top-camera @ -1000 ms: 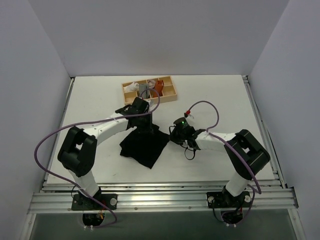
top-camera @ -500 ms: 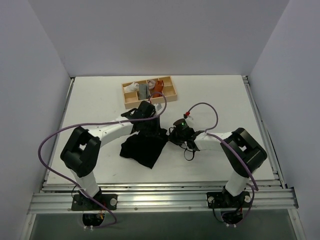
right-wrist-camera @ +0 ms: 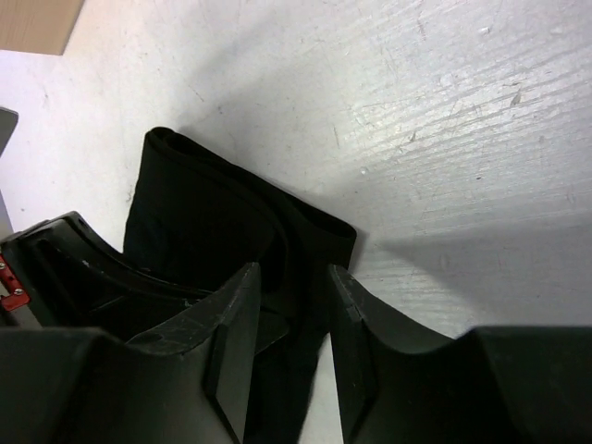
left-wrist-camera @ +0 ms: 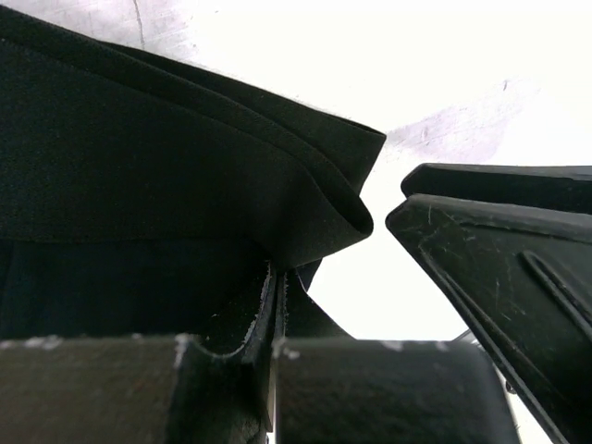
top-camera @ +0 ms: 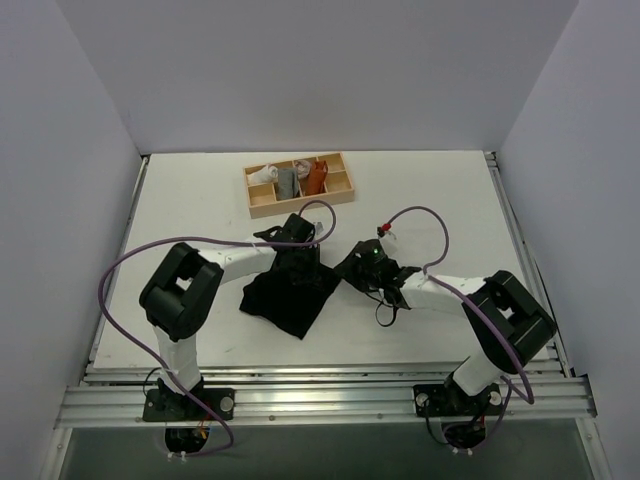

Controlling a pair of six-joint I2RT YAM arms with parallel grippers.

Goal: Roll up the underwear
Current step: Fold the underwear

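Note:
The black underwear (top-camera: 288, 297) lies crumpled on the white table between the two arms. My left gripper (top-camera: 300, 256) sits at its far right corner. In the left wrist view the jaws (left-wrist-camera: 277, 310) are pressed together on a folded edge of the underwear (left-wrist-camera: 166, 176). My right gripper (top-camera: 350, 270) is at the same corner from the right. In the right wrist view its fingers (right-wrist-camera: 236, 342) stand apart, straddling the corner of the underwear (right-wrist-camera: 231, 222), open. Each gripper shows in the other's wrist view, close by.
A small wooden tray (top-camera: 338, 193) stands at the back centre and holds a white roll (top-camera: 264, 175), a grey roll (top-camera: 288, 181) and an orange-brown roll (top-camera: 316, 176). Purple cables loop over both arms. White walls close in the table on three sides.
My left gripper has moved right and nearer over the underwear's far corner, shifting the cloth. My right gripper has opened until its fingers straddle that corner.

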